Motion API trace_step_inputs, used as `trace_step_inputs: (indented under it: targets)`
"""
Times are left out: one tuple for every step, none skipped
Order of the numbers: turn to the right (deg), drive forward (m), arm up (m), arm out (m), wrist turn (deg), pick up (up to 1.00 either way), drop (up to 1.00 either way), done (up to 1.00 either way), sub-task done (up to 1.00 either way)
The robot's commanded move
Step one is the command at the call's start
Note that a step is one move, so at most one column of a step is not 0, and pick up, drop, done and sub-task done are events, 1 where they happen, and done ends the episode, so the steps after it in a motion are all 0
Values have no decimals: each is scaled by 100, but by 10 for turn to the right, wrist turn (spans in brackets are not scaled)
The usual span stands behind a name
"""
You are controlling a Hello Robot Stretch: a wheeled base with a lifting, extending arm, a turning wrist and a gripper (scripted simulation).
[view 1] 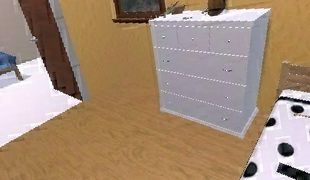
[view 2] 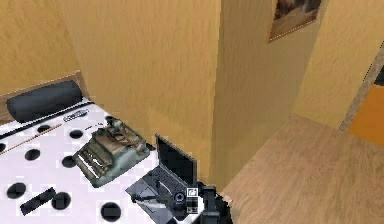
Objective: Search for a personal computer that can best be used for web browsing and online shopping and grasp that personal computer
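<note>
Claw at lower centre of the arm side view, near the open laptop.
Laptop lies on the spotted bed; whether the claw holds anything cannot be told.

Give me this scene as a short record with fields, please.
surface: bed with white, black-dotted cover
target: open dark laptop on the bed, near its edge
arm: gripper at the laptop; cannot tell whether it holds anything
neighbour: grey-green bulky object
also: white dresser, dark pillow
</note>
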Motion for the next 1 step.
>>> trace_step_inputs:
  targets:
    - [0,0,0,0,90,0,0,0,0]
